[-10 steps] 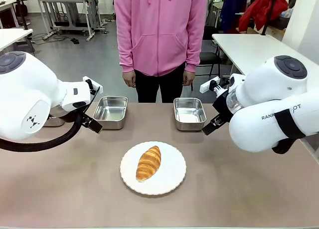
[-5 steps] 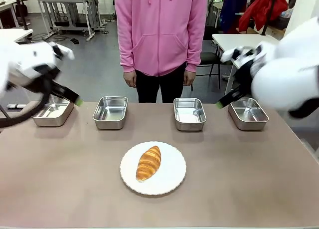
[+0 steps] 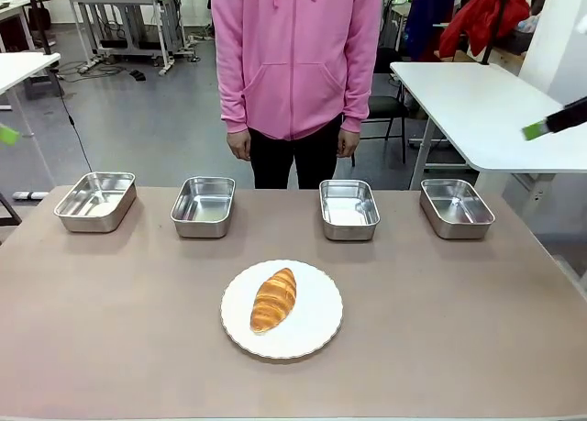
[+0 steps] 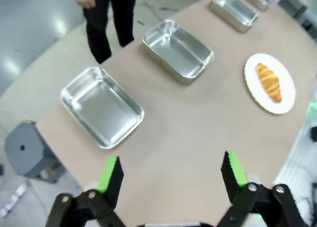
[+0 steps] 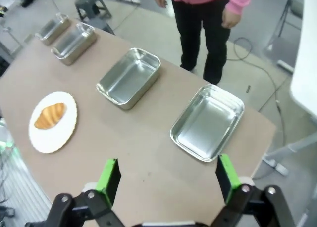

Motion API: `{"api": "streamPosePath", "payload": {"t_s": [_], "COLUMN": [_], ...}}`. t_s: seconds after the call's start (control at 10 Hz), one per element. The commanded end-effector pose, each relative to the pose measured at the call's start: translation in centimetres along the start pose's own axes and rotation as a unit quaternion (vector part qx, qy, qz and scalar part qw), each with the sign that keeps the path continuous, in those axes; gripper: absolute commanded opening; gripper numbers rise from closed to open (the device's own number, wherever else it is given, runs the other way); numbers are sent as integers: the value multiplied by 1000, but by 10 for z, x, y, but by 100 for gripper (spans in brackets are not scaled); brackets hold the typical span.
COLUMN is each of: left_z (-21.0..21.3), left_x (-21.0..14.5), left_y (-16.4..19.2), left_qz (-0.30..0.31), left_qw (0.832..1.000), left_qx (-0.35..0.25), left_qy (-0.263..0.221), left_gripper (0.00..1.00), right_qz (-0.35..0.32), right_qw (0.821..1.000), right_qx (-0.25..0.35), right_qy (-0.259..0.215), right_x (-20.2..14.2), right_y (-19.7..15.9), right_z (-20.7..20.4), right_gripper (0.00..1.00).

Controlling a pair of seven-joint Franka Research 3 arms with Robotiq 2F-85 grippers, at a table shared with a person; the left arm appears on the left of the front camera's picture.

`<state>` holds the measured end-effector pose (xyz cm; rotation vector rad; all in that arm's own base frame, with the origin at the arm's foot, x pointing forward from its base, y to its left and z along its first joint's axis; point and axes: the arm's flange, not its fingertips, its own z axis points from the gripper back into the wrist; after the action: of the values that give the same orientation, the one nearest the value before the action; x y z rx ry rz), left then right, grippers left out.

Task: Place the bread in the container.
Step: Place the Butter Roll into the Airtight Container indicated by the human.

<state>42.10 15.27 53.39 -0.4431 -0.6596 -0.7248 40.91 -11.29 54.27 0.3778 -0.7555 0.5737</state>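
The bread lies golden-brown on a round white plate at the table's near middle. Beyond it, a row of several alike steel containers runs across the table; all are empty. My left gripper hangs open high above the table's left end, over none of the containers, with the bread far off. My right gripper is open too, high above the right end near a container. The bread is far from it.
A person in a pink hoodie stands at the far edge between the two middle trays, hands hanging down. A white table stands to the right of mine. Green-padded fingertips show at the left and right picture edges.
Both arms have lifted and swung outward, away from the table's middle. The two outer trays, covered a second ago, now show. Bread and plate have not moved.
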Motion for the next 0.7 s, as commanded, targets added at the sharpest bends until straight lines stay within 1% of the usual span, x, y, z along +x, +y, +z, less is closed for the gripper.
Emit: {"api": "streamPosePath", "payload": {"t_s": [0.0,0.1,0.2,0.3,0.4,0.5,0.6], "left_z": [3,3,10,4,3,1,3], "left_x": [-5,-11,-10,-13,-15,-3,-13], "left_y": [41,47,43,44,36,36,33], "left_qz": [-11,-6,-6,-4,-2,-10,-9], "left_qw": [999,999,999,999,999,998,998], "left_qx": [-31,-29,-21,-17,-11,-8,-9], "left_qy": [-11,-22,-41,-51,-51,-55,-68], "left_gripper": [100,100,100,100,100,100,100], "right_qz": [7,6,9,13,12,8,9], "right_qw": [997,996,995,994,994,994,994], "right_qx": [73,86,91,96,96,92,92], "right_qy": [-23,-30,-32,-46,-48,-56,-56], "right_x": [-10,-18,-11,-15,-15,-15,-15], "right_y": [-34,-47,-47,-49,-47,-50,-48], "right_z": [-10,-14,-21,-20,-20,-16,-16], "right_gripper": [100,100,100,100,100,100,100]}}
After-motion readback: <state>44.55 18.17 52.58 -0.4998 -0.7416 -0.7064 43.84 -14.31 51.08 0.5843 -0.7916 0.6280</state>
